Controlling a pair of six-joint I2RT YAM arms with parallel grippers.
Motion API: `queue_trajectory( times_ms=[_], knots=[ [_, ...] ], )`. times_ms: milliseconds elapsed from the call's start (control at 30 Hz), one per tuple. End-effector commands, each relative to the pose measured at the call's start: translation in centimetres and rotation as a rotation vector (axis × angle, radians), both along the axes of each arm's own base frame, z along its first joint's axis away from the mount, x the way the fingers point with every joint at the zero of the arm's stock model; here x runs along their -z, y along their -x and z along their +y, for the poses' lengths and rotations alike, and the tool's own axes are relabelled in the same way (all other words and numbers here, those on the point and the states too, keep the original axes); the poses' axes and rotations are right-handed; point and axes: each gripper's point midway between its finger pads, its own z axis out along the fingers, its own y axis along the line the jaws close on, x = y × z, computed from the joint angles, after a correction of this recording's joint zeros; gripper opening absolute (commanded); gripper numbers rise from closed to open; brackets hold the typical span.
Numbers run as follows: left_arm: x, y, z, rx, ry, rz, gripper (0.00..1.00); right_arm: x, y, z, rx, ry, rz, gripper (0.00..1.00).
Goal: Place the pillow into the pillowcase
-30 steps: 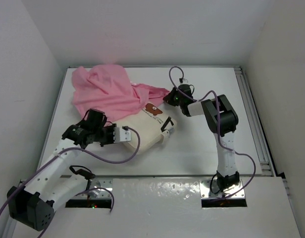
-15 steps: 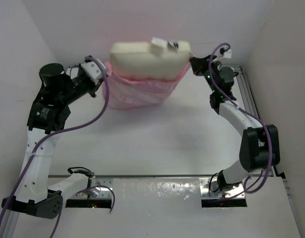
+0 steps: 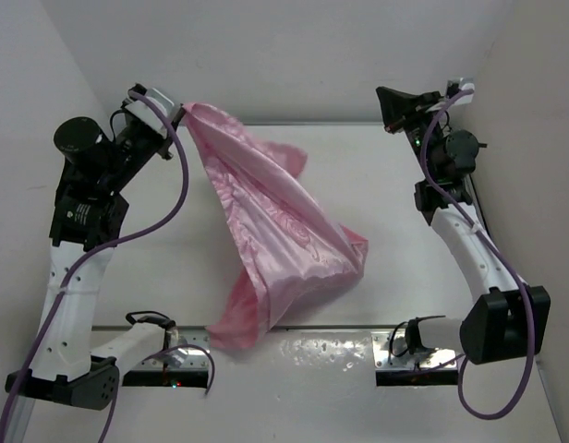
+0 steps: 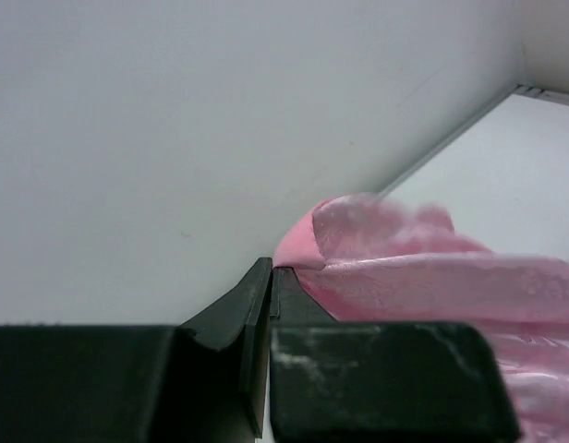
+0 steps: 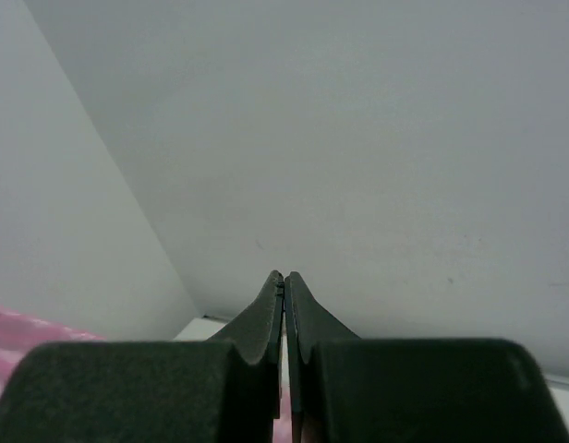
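Observation:
The pink satin pillowcase point(image 3: 275, 231) hangs from its top left corner and drapes diagonally down to the table's front edge. My left gripper point(image 3: 180, 113) is raised at the back left and shut on that corner. The left wrist view shows the jaws point(image 4: 271, 269) closed on the pink fabric point(image 4: 432, 272). My right gripper point(image 3: 384, 95) is raised at the back right, shut and empty; its jaws point(image 5: 284, 277) point at the back wall. The cream pillow is not visible; the lower right of the pillowcase bulges.
White walls stand close on the left, back and right. A metal rail point(image 3: 478, 231) runs along the table's right side. The pillowcase's lower end overhangs the shiny front plate point(image 3: 303, 349) between the arm bases.
Half a second ago both grippers held the pillowcase up with the pillow sticking out of its top. Now the right gripper has let go, the pillowcase hangs from the left gripper, and the pillow no longer shows.

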Motion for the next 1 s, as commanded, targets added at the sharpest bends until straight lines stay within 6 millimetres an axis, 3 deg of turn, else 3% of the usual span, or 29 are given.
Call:
queue_trajectory(
  times_ms=[0,67,167,200,267,300,367,400,500,533,600,633,733,767,800,833,867,900,933,967],
  knots=[
    [-9.7,1.9,2.9,-0.137,0.010,-0.385,0.00,-3.1,1.9,0.4,-0.009,0.037,-0.095,0.00],
    [-9.7,1.9,2.7,-0.134,-0.021,-0.403,0.00,-3.2,2.0,0.6,-0.010,0.036,-0.096,0.00],
    [-6.7,1.4,1.7,-0.083,-0.055,-0.323,0.00,-1.1,1.2,0.9,-0.011,0.053,-0.020,0.00],
    [-3.7,0.8,0.9,-0.050,-0.051,-0.231,0.00,1.3,0.3,2.1,-0.042,0.085,0.066,0.00],
    [-0.7,0.8,0.4,-0.030,-0.025,-0.133,0.00,4.4,-0.4,4.0,-0.089,0.160,0.167,0.16],
    [3.5,0.3,0.1,-0.021,0.000,0.004,0.00,7.8,-0.3,6.1,-0.154,0.206,0.288,0.36],
    [7.7,0.7,0.4,-0.041,0.030,0.141,0.00,12.1,0.4,7.7,-0.196,0.295,0.388,0.50],
    [10.7,0.4,1.0,-0.083,0.043,0.222,0.00,13.5,1.4,9.4,-0.233,0.325,0.405,0.56],
    [14.3,1.3,2.6,-0.150,0.027,0.307,0.00,17.7,3.1,10.9,-0.247,0.402,0.479,0.77],
    [14.5,1.8,3.1,-0.172,0.028,0.307,0.00,19.1,3.4,11.2,-0.256,0.416,0.523,0.89],
    [15.6,2.1,4.3,-0.240,0.019,0.343,0.00,21.9,4.6,11.4,-0.287,0.424,0.655,0.97],
    [15.9,2.4,4.9,-0.269,0.014,0.356,0.00,23.5,5.1,11.7,-0.311,0.430,0.712,0.99],
    [20.2,4.0,7.5,-0.417,-0.027,0.508,0.00,28.8,8.6,11.9,-0.358,0.539,0.886,0.99],
    [21.9,4.5,9.1,-0.511,-0.042,0.553,0.00,29.7,9.7,12.3,-0.380,0.569,0.902,0.99],
    [23.1,4.9,9.8,-0.548,-0.060,0.585,0.05,29.8,10.1,12.6,-0.393,0.583,0.906,0.99],
    [24.7,5.7,10.5,-0.586,-0.087,0.648,0.17,31.7,11.7,12.3,-0.409,0.615,0.951,0.99],
    [25.6,6.2,11.4,-0.633,-0.088,0.687,0.35,32.2,12.4,12.2,-0.417,0.630,0.966,0.99],
    [25.9,6.4,11.9,-0.653,-0.107,0.705,0.76,32.6,12.9,12.1,-0.422,0.644,0.981,0.99],
    [26.1,6.5,12.4,-0.673,-0.109,0.725,0.94,33.4,14.0,11.6,-0.426,0.666,1.025,0.99],
    [25.5,6.5,13.2,-0.716,-0.088,0.715,1.00,33.4,14.6,11.4,-0.429,0.668,1.040,0.99]
  ],
)
